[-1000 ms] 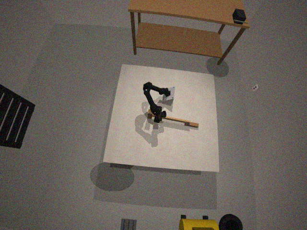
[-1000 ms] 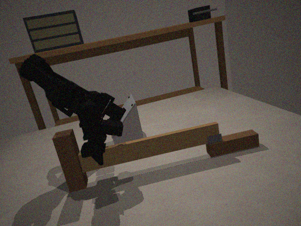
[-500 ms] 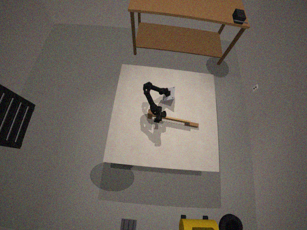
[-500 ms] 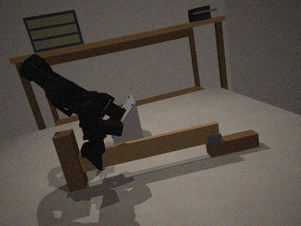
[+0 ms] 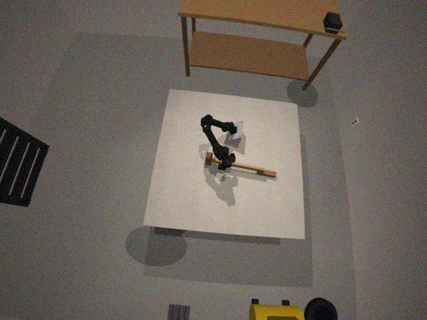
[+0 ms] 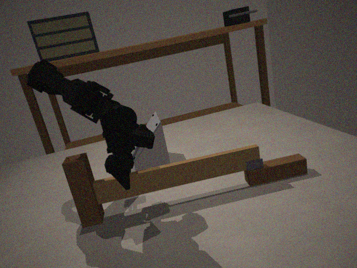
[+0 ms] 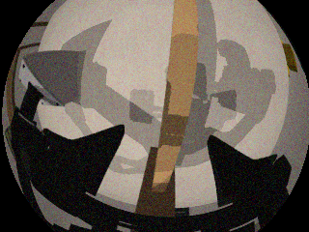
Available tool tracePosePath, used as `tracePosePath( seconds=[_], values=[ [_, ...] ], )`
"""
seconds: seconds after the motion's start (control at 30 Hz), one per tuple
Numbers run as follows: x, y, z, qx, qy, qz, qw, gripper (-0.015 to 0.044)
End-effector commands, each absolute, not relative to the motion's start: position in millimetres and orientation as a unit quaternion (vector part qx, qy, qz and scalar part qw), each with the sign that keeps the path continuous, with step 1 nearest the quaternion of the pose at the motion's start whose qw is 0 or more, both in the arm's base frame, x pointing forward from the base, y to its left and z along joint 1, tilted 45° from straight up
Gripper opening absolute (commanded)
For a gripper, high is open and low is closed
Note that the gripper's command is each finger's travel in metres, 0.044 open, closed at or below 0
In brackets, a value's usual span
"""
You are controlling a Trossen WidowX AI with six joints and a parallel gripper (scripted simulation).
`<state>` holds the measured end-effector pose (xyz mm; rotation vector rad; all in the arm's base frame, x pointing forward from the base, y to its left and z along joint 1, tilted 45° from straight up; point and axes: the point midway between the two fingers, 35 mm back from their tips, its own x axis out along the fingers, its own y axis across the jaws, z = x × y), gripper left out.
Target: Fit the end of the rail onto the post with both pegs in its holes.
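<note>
The long wooden rail (image 5: 246, 167) (image 6: 187, 171) (image 7: 183, 63) stands on edge, raised off the table and about level. Its near end meets the upright post (image 5: 208, 159) (image 6: 82, 190) (image 7: 147, 195) with no gap that I can make out in the exterior view. No pegs show. Its far end sits in the grey bracket (image 6: 254, 164) on the low footboard block (image 5: 269, 173) (image 6: 285, 169). My gripper (image 6: 124, 184) (image 7: 168, 134) is wide open near the post end, one finger on each side of the rail, touching neither side in the wrist view.
A grey-white angled plate (image 5: 238, 131) (image 6: 155, 147) (image 7: 58, 72) stands behind the rail, beside the arm's base. The pale table (image 5: 186, 207) (image 6: 288, 230) carries the arm's shadows. A wooden workbench (image 5: 255, 17) (image 6: 144, 47) stands beyond the table's back edge.
</note>
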<state>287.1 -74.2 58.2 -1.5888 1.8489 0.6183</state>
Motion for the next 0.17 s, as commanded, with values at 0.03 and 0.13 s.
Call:
tracePosePath(
  seconds=[0.03, 0.13],
  values=[
    [289.3, -71.0, 58.4, -0.6, 0.7, 0.233, 0.311, 0.044],
    [289.3, -71.0, 58.4, -0.6, 0.7, 0.233, 0.311, 0.044]
  ],
)
